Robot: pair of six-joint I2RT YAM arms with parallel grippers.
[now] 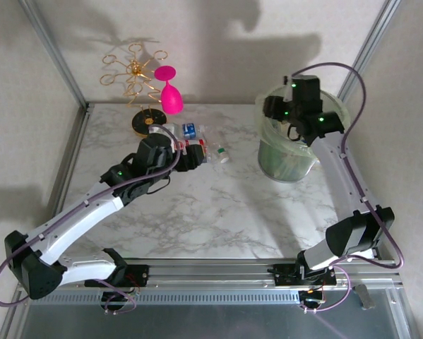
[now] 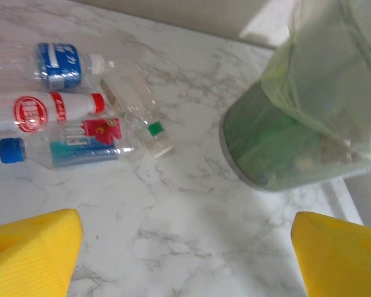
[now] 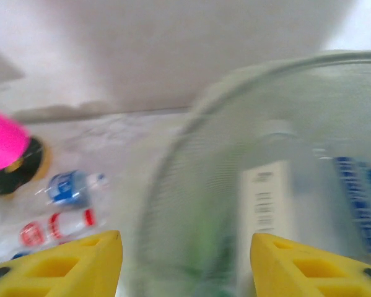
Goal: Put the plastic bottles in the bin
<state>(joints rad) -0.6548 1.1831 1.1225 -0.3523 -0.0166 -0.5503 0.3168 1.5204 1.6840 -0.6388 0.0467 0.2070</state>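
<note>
Jaws are seen apart on the left gripper by the plastic bottles and the right gripper over the bin.

Pale textured walls, white marble tabletop, aluminium corner posts.

L gripper jaws wide, empty; R gripper jaws parted, empty.

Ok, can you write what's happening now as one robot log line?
left gripper: open, near bottles on table | right gripper: open, over bin | task: unfinished
</note>
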